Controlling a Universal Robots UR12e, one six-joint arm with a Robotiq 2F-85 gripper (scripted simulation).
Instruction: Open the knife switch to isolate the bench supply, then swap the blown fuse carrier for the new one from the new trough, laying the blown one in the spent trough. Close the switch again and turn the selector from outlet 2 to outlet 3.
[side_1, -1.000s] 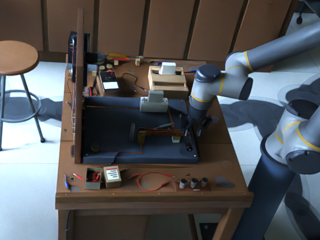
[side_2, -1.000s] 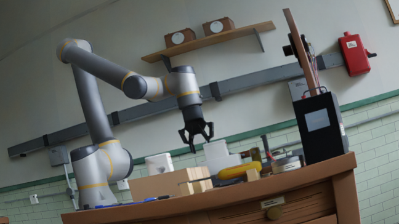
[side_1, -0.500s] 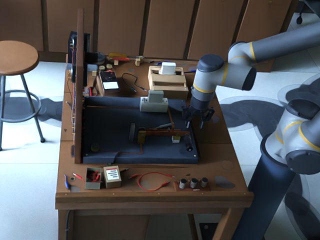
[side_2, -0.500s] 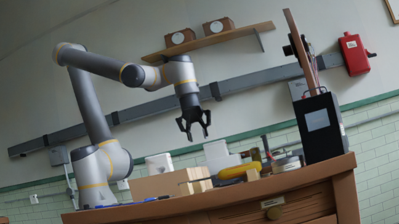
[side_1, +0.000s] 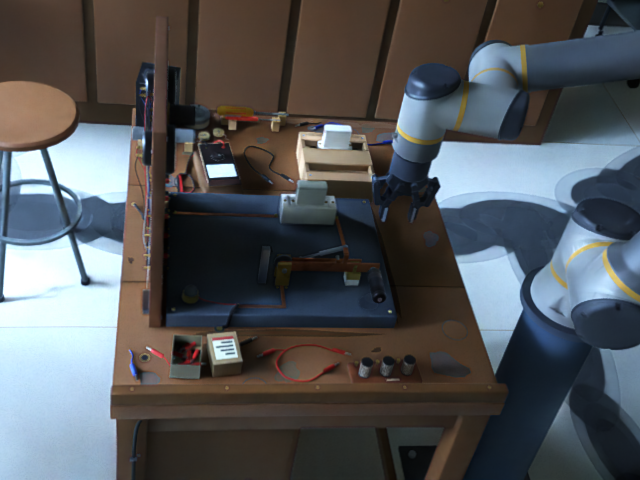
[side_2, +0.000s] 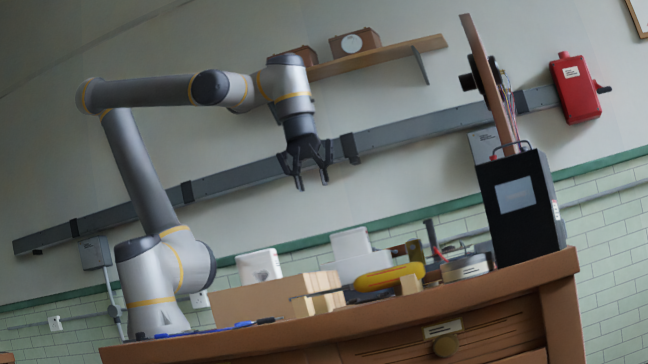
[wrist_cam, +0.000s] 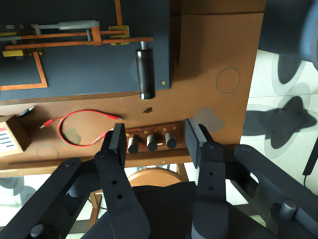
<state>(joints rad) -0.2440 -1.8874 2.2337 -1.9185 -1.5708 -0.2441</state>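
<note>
On the dark slate panel in the middle of the bench, the knife switch (side_1: 331, 266) lies flat with its copper blades down in the contacts, and its black handle (side_1: 377, 285) (wrist_cam: 145, 73) points toward the panel's right front corner. The grey fuse carrier (side_1: 308, 202) sits upright in its holder at the panel's back edge. Behind it stand the wooden troughs (side_1: 335, 163), with a white carrier (side_1: 335, 136) (side_2: 258, 265) in the rear one. My gripper (side_1: 398, 211) (side_2: 310, 178) (wrist_cam: 154, 140) hangs high above the panel's right edge, open and empty.
The tall wooden backboard (side_1: 158, 170) (side_2: 487, 82) stands along the panel's left side. A red lead (side_1: 305, 361) (wrist_cam: 77, 128), three terminal knobs (side_1: 386, 366) (wrist_cam: 152, 142) and two small boxes (side_1: 206, 355) lie along the front edge. A meter (side_1: 219, 163) and tools sit at the back.
</note>
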